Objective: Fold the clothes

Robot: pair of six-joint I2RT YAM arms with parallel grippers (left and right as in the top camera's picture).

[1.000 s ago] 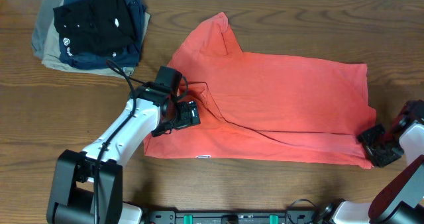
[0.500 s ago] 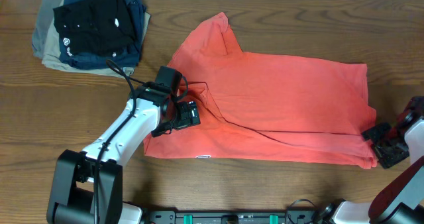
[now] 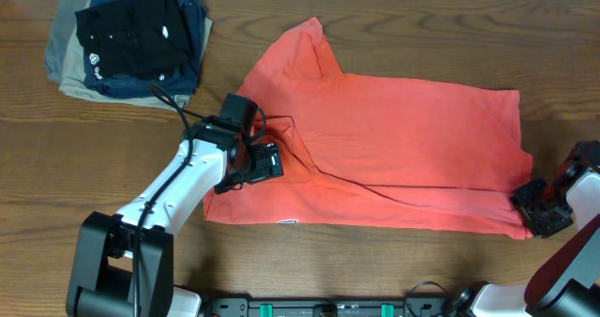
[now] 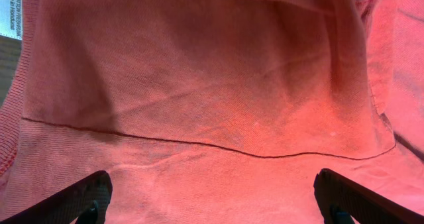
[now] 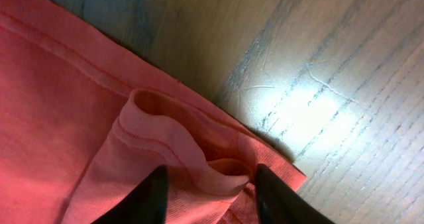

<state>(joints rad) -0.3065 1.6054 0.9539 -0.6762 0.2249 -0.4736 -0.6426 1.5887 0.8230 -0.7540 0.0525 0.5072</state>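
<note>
The coral-red T-shirt (image 3: 394, 148) lies spread across the table, with a printed tag showing. My left gripper (image 3: 265, 160) is open and hovers low over the shirt's left part; in the left wrist view its fingers (image 4: 212, 204) stand wide apart over flat fabric (image 4: 199, 91) with a seam line. My right gripper (image 3: 539, 209) is at the shirt's lower right corner. In the right wrist view its fingers (image 5: 212, 191) are closed in on a bunched fold of the hem (image 5: 199, 151), which fills the gap between them.
A stack of folded black, navy and khaki garments (image 3: 127, 40) sits at the back left. Bare wood table (image 3: 94, 167) lies left of the shirt and shows beside the hem corner in the right wrist view (image 5: 331, 85).
My right gripper drew a little to the right, off the shirt's corner, then came back onto it. The left arm and the shirt have not moved.
</note>
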